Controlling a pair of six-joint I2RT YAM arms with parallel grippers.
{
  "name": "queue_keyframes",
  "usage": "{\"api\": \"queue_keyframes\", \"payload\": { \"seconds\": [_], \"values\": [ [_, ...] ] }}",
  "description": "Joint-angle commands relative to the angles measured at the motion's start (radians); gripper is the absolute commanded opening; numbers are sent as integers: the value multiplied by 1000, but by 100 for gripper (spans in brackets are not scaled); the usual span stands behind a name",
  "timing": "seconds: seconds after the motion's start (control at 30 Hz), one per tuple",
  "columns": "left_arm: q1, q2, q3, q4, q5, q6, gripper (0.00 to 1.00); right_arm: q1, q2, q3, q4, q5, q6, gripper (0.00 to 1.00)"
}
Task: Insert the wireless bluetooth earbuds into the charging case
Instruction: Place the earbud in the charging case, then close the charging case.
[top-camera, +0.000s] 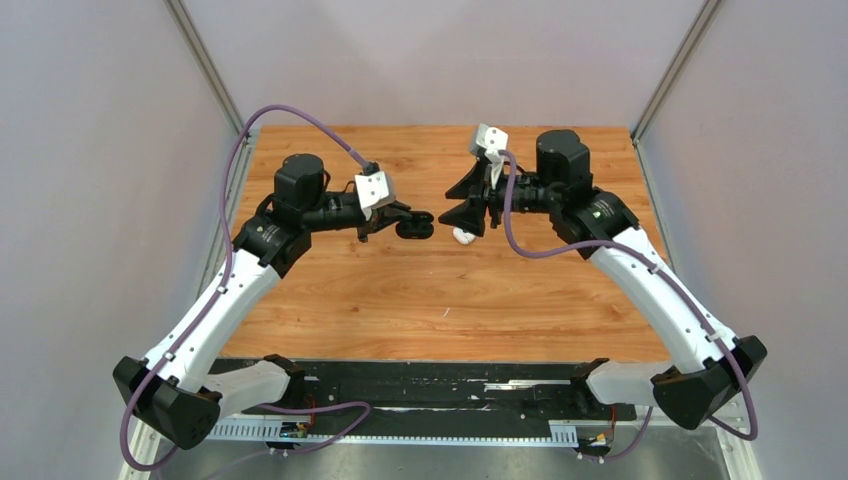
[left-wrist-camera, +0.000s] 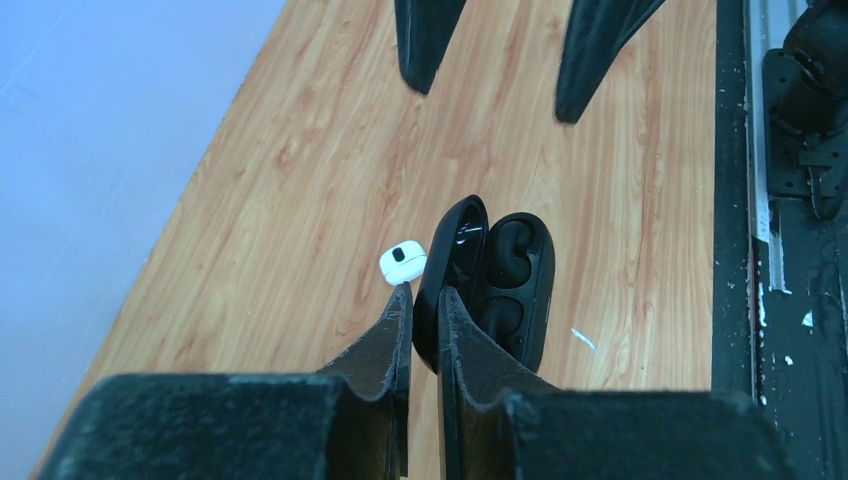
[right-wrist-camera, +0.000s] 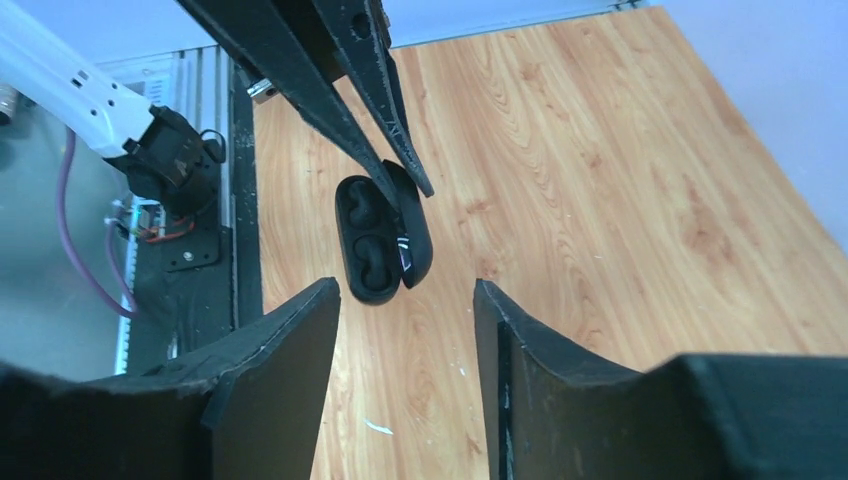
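- The left gripper (left-wrist-camera: 425, 296) is clamped tight on the charging case (left-wrist-camera: 512, 280), its two fingers (left-wrist-camera: 385, 345) pinching the edge of the raised lid (left-wrist-camera: 452, 255).
- The charging case is glossy black, not white. It is hinged wide, with the lid standing beside the base, and two moulded wells (right-wrist-camera: 362, 235) in the base face the right wrist camera.
- From above, the case (top-camera: 418, 226) sits at the tip of the left gripper (top-camera: 403, 222), over the middle of the counter (top-camera: 400, 300). It is held well clear of the wood.
- The right gripper (right-wrist-camera: 405, 298) has its fingers (right-wrist-camera: 290, 360) spread well apart with nothing between them. It points at the case from the opposite side, near it but not touching.
- One small white earbud (left-wrist-camera: 403, 262) with a dark patch lies on the counter far below the lid, on the side away from the wells.
- In the top view that earbud (top-camera: 463, 236) rests right under the right gripper (top-camera: 466, 214), between the two grippers and only seemingly close to the case.
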Motion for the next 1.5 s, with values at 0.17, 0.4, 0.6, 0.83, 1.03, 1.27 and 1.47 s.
{"api": "queue_keyframes", "payload": {
  "seconds": [0.17, 0.4, 0.6, 0.83, 1.03, 1.27, 1.47],
  "values": [
    [-6, -38, 47, 5, 69, 81, 0, -5, 142, 59, 112, -189, 230, 53],
    [-7, -40, 58, -29, 83, 142, 0, -20, 194, 61, 137, -237, 315, 52],
    [-10, -39, 54, -42, 93, 179, 0, -50, 222, 57, 175, -291, 399, 49],
    [-11, -21, 60, -25, 45, 140, 0, -69, 245, 52, 184, -379, 417, 63],
    [-11, 4, 70, 15, -32, 23, 0, -88, 217, 6, 184, -393, 370, 81],
    [-11, 10, 50, 111, -56, -130, 0, -93, 220, -19, 211, -410, 399, 71],
    [-11, 7, 35, 157, -87, -210, 0, -95, 227, -26, 262, -415, 445, 57]
  ]
}}
